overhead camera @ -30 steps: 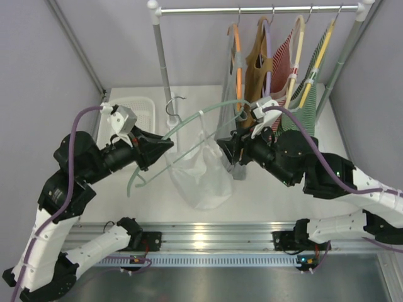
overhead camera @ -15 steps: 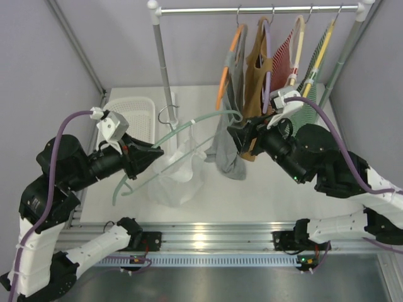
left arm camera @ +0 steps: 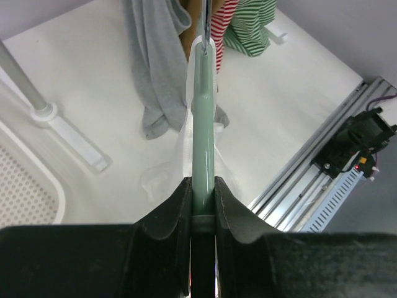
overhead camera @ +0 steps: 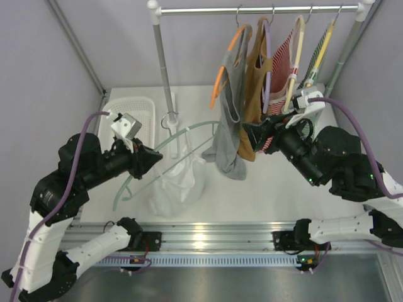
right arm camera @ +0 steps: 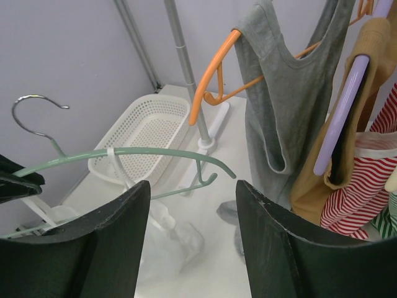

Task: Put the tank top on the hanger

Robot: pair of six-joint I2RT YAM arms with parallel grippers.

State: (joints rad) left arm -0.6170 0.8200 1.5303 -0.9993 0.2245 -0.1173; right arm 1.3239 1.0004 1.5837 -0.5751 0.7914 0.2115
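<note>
Top external view: your left jaws clamp the green hanger (overhead camera: 189,131) in mid-air, and the white tank top (overhead camera: 179,185) dangles from both of its arms. Right jaws gape empty, so keep them back while the left arm carries the hanger away.

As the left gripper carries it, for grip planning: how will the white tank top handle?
Probably floppy: the tank top sags in folds below the hanger. Likely very light; the fabric looks thin and see-through.
</note>
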